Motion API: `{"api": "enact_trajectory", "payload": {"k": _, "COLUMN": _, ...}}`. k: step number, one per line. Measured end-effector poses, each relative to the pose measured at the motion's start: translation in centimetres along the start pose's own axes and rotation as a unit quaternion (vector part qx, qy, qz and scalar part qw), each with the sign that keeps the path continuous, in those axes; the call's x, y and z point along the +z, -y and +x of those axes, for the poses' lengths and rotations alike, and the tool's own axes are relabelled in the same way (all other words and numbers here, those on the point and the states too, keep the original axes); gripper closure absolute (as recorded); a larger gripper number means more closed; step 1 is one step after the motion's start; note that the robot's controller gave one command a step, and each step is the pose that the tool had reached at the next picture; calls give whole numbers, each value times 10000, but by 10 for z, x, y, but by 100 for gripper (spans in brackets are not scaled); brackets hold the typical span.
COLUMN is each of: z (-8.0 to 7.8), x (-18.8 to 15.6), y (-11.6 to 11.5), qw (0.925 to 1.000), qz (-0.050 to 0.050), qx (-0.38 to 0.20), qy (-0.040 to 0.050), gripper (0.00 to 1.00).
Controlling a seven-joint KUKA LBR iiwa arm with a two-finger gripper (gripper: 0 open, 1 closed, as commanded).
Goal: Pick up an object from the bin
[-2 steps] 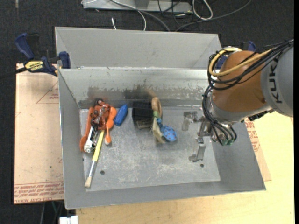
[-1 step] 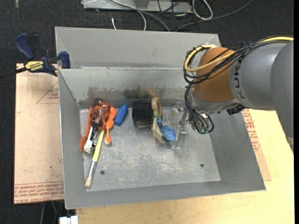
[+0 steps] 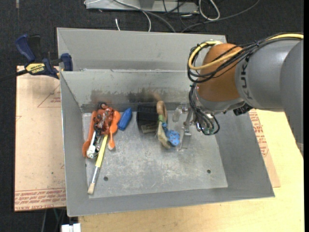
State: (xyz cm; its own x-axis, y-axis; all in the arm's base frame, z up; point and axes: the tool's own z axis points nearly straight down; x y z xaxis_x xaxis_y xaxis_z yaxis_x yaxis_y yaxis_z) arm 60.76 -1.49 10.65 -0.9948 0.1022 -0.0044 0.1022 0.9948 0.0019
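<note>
Grey arm (image 3: 275,76) above bin (image 3: 159,175) | jaws, spread not discernible, just beside tan-handled blue-tipped tool (image 3: 167,135), opposite the black block (image 3: 146,120) | handle points to back wall.

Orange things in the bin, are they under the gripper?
No, the orange things lie at the left of the bin, apart from the gripper near the middle.

Bare floor of the bin (image 3: 159,170) across the front and right leaves open passage, whereas the rear is obstructed, left to right, by an orange heap (image 3: 102,124) with a yellow-handled brush (image 3: 98,162), a blue piece (image 3: 124,119), a black block (image 3: 146,120), a blue-and-tan thing (image 3: 169,137) and the arm (image 3: 251,76).
</note>
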Motion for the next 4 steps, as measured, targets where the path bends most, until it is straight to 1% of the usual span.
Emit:
{"api": "enact_trajectory", "payload": {"k": 1, "z": 8, "x": -2, "y": -13, "qw": 9974, "qz": -10, "qx": 720, "qy": 22, "gripper": 0}}
{"api": "enact_trajectory", "payload": {"k": 2, "z": 8, "x": 39, "y": 7, "qw": 9974, "qz": -4, "qx": 721, "qy": 28, "gripper": 0}}
{"api": "enact_trajectory", "payload": {"k": 3, "z": 12, "x": 35, "y": -1, "qw": 9966, "qz": -20, "qx": 821, "qy": 52, "gripper": 100}}
{"api": "enact_trajectory", "payload": {"k": 4, "z": 12, "x": 35, "y": -1, "qw": 9966, "qz": -19, "qx": 817, "qy": 53, "gripper": 100}}
